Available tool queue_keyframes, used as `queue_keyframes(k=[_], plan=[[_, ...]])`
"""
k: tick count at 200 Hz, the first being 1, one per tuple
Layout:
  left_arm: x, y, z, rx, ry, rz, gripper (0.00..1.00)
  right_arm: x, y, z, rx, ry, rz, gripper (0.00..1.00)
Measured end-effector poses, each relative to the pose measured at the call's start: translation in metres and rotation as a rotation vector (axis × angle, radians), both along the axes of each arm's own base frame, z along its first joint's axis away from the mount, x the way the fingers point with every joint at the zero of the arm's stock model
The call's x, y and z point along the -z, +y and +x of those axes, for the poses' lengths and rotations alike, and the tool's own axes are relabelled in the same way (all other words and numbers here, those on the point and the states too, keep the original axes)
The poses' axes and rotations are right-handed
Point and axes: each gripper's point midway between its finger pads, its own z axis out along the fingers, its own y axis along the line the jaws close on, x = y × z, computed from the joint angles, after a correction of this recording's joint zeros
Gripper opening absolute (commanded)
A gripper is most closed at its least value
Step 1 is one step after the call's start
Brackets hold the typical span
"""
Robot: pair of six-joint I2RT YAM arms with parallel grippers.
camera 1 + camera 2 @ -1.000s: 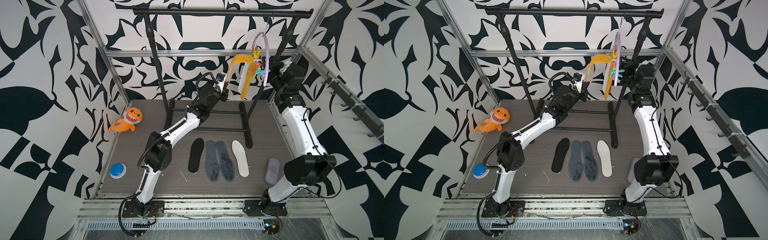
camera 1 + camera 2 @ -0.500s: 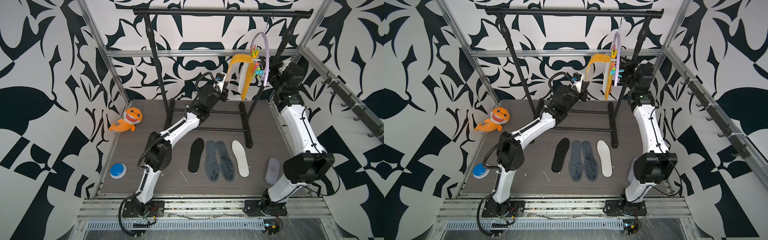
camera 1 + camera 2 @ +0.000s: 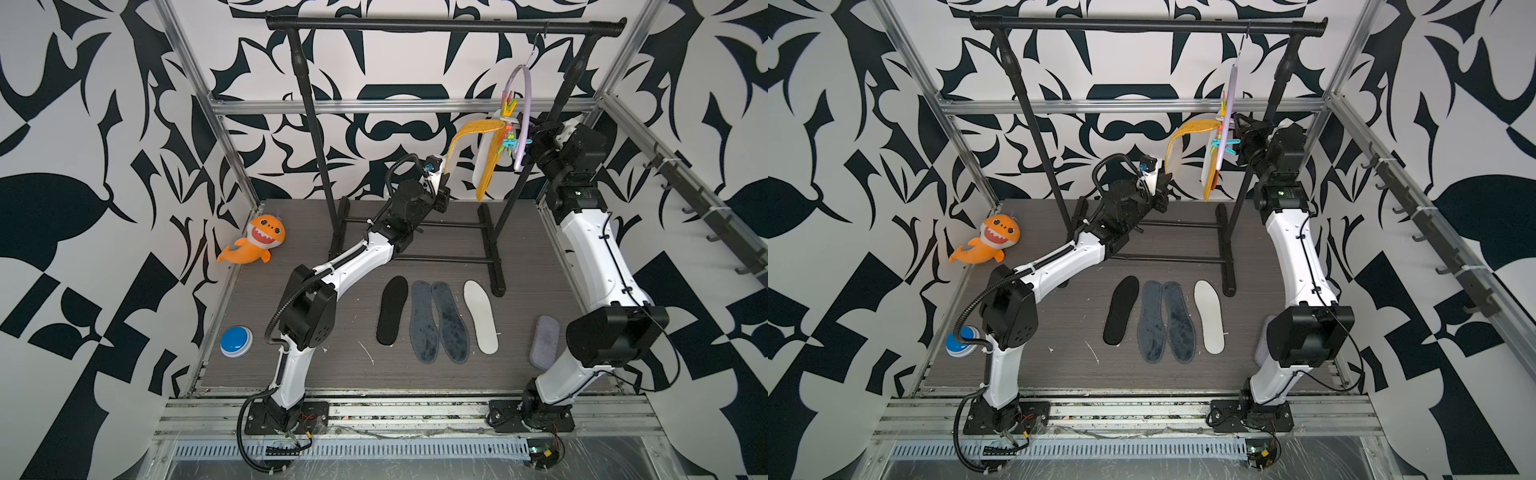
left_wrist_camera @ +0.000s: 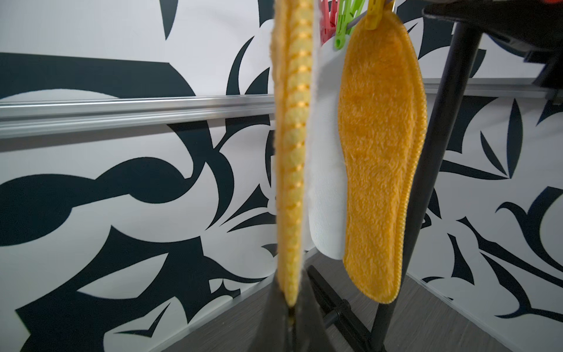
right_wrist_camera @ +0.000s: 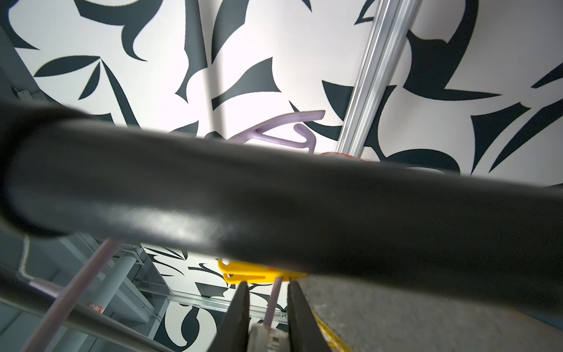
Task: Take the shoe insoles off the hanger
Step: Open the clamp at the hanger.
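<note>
The lilac hanger hangs from the black rail at the right. My left gripper is shut on the lower end of a fuzzy orange insole, drawn out sideways while its top stays pegged. A white insole and a second orange insole hang beside it. My right gripper is at the pegs, jaws closed on a pale peg on the lilac bar, below a yellow peg. On the floor lie a black insole, two grey-blue ones and a white one.
The black clothes rail spans the back; its post crosses close in front of the right wrist camera. A lilac-grey pad lies by the right arm's base. An orange shark and a blue button sit at the left.
The right gripper's jaws have narrowed onto the peg at the hanger. The left arm has drawn the held end of the orange insole a little to the left.
</note>
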Motion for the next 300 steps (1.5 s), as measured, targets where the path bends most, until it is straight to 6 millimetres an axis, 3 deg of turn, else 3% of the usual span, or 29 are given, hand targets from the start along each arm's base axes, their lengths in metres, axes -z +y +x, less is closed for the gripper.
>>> queue_keyframes(k=[46,90,122,158,213,262,300], plan=[[0.023,0.022,-0.006,-0.046,0.039,-0.011,0.0,0.0,0.009,-0.001,-0.016,-0.001,0.0,0.23],[0.042,0.03,-0.011,-0.059,0.064,-0.005,0.0,-0.002,0.02,-0.002,-0.033,-0.007,-0.003,0.34],[0.043,0.034,-0.015,-0.061,0.067,-0.005,0.0,-0.001,0.026,-0.003,-0.038,-0.009,-0.008,0.42],[0.033,0.04,-0.021,-0.06,0.056,-0.022,0.0,-0.001,0.024,-0.006,-0.02,-0.012,-0.027,0.59],[0.035,0.046,-0.028,-0.059,0.068,-0.036,0.0,-0.01,0.012,-0.04,0.042,-0.019,-0.077,0.7],[0.045,0.053,-0.036,-0.062,0.093,-0.028,0.0,-0.023,-0.013,-0.082,0.128,-0.045,-0.111,0.71],[0.051,0.062,-0.045,-0.066,0.115,-0.024,0.0,-0.012,-0.034,-0.102,0.186,-0.022,-0.134,0.69]])
